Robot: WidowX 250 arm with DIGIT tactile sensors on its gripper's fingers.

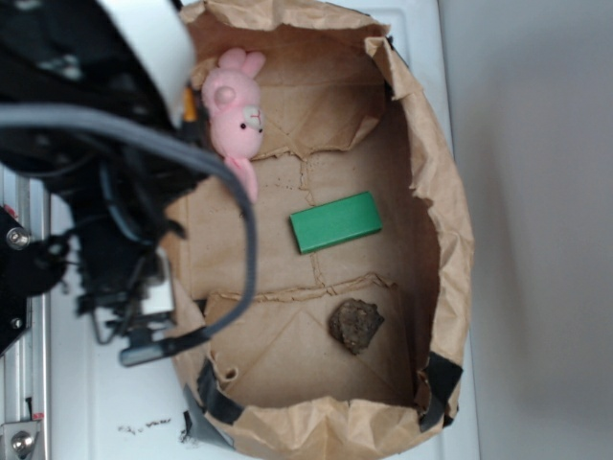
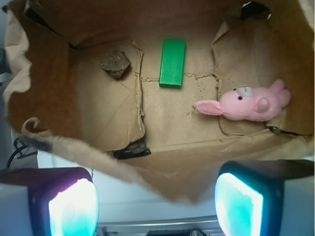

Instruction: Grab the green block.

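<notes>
I see the green block [image 1: 336, 222] lying flat on the floor of the torn paper bag [image 1: 442, 192], near its middle, between the pink plush bunny [image 1: 236, 117] and the brown rock [image 1: 356, 325], touching neither. My claw [image 2: 156, 204] stands wide, empty, outside the bag's near wall.

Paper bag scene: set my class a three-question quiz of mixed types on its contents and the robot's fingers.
1. True or false: the green block touches the brown rock.
2. What lies nearest the wrist camera? A) green block B) pink plush bunny C) brown rock
3. Fill in: the fingers of the gripper stand ____ and hold nothing.

Key: 1 false; 2 B; 3 apart. All three things lie inside the paper bag.
</notes>
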